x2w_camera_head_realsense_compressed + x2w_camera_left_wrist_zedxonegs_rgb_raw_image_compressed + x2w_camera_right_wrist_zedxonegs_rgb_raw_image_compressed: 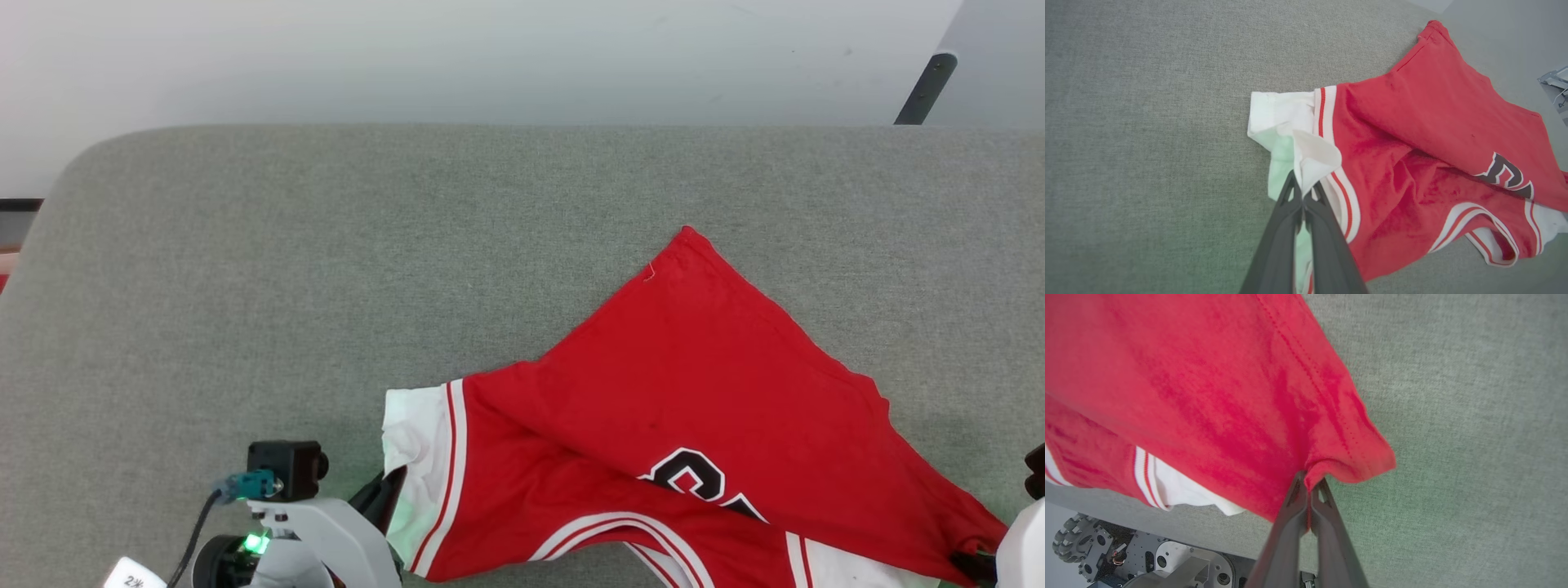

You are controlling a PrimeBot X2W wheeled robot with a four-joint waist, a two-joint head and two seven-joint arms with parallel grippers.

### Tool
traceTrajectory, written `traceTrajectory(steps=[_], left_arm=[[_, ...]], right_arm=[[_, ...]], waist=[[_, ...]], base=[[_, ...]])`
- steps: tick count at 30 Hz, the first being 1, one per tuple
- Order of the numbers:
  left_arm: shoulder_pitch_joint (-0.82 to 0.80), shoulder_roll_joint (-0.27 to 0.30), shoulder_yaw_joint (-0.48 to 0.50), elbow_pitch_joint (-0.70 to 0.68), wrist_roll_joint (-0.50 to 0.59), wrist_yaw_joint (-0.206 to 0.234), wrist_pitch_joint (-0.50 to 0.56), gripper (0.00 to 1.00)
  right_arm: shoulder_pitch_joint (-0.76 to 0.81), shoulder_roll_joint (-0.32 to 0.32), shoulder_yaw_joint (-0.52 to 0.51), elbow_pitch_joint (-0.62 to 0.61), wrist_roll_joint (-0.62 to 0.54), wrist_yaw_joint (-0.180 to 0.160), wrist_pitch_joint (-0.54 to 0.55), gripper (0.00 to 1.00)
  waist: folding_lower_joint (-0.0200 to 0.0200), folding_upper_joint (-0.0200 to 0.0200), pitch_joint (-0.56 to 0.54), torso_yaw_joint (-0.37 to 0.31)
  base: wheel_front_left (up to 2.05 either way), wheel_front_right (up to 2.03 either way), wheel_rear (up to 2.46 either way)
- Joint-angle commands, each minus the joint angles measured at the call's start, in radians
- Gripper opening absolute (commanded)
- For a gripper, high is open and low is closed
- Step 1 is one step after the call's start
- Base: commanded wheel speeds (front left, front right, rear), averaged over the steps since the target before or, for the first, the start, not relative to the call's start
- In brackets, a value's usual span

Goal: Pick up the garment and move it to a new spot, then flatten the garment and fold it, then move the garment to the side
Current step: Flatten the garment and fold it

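Observation:
The garment [694, 384], a red jersey with white sleeves and part of its black lettering showing, lies crumpled and folded over itself on the grey table [326, 269], right of centre near the front edge. My left gripper [1303, 191] is shut on the white sleeve [1310, 159] at the garment's left end; in the head view that gripper [390, 483] sits at the lower left against the sleeve. My right gripper [1309, 482] is shut on a red hem corner of the garment [1274, 396] and, in the head view [976, 562], is at the bottom right corner.
The grey fabric table top stretches wide to the left and back of the garment. A dark slanted leg [927, 86] stands beyond the far right edge. My wheeled base [1147, 559] shows below the table's front edge.

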Motion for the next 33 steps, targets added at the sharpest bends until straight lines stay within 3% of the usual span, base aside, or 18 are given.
traceTrajectory(steps=[1, 2, 12, 19, 24, 33], left_arm=[[-0.001, 0.0, -0.001, 0.002, -0.004, -0.006, 0.002, 0.0], [-0.003, 0.0, -0.001, 0.002, -0.004, -0.007, 0.001, 0.0], [0.001, -0.006, -0.004, 0.003, -0.004, -0.009, -0.009, 0.0], [-0.023, -0.018, -0.013, 0.002, 0.006, -0.018, -0.007, 0.0], [-0.055, -0.038, -0.032, 0.016, 0.018, -0.04, 0.0, 0.0], [-0.142, -0.106, -0.083, 0.074, 0.043, -0.096, 0.016, 0.0]], right_arm=[[0.006, 0.008, -0.006, -0.001, -0.011, 0.0, -0.011, 0.69], [0.004, 0.011, -0.007, -0.001, -0.017, 0.0, -0.011, 1.0], [-0.002, 0.024, -0.037, -0.151, -0.038, 0.0, 0.026, 1.0], [-0.135, 0.004, 0.014, -0.248, -0.056, 0.0, -0.008, 1.0], [-0.297, -0.045, 0.102, -0.182, -0.055, 0.0, -0.078, 1.0], [-0.574, -0.085, 0.273, 0.053, -0.029, 0.0, -0.148, 1.0]], waist=[[0.0, 0.0, 0.001, 0.0], [0.0, 0.0, 0.001, 0.001], [0.0, 0.0, 0.006, 0.013], [0.0, 0.0, 0.031, 0.039], [0.0, 0.0, 0.053, 0.084], [0.0, 0.0, 0.097, 0.187]], base=[[0.0, 0.0, 0.0], [0.0, 0.0, 0.0], [0.0, 0.0, 0.0], [0.0, 0.0, 0.0], [0.0, 0.0, 0.0], [0.0, 0.0, 0.0]])
